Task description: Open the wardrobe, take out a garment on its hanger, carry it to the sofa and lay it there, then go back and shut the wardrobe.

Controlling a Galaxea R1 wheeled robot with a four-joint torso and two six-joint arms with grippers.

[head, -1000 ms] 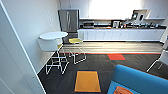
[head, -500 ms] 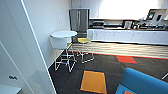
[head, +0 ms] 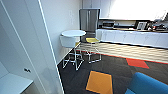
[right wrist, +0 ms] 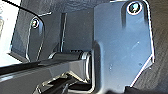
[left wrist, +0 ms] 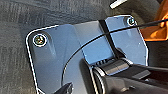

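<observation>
Blue sofa (head: 147, 85); dark carpet (head: 75, 80) w/ orange tile (head: 99, 82), red tile (head: 136, 63); white table (head: 73, 33).

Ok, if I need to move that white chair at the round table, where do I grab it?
Probably the upper rim of the white chair, coming in from the open carpet side. Its curved shell seems to turn toward the robot there, the round table hangs over its far side, and the thin wire legs sit low, a poorer hold for the hand.
</observation>
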